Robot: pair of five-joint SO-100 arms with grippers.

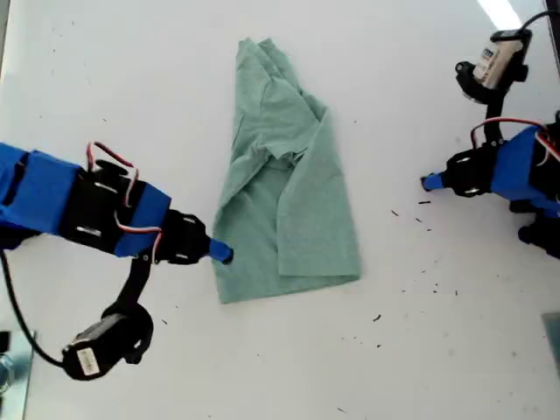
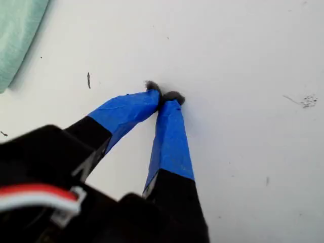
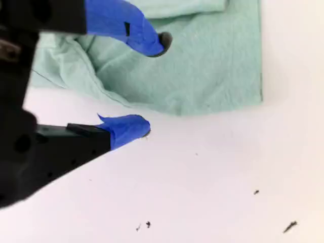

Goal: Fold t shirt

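Observation:
The pale green t shirt (image 1: pixel 284 184) lies on the white table (image 1: pixel 105 79), folded lengthwise into a long strip with a sleeve on top. At the exterior view's left, my second gripper (image 1: pixel 223 253) is at the shirt's near corner. It stands open (image 3: pixel 153 85), one fingertip (image 3: pixel 161 41) over the cloth (image 3: pixel 202 66) and the other (image 3: pixel 139 126) over bare table beside the hem. My first gripper (image 1: pixel 429 182), at the exterior view's right, is shut on nothing (image 2: pixel 164 96) above bare table, well apart from the shirt (image 2: pixel 17 35).
Small dark specks (image 1: pixel 420 214) dot the table between the shirt and my first arm. The table's edge (image 1: pixel 17 385) runs along the exterior view's lower left. A bright light reflection (image 1: pixel 500 12) shows at that view's top right.

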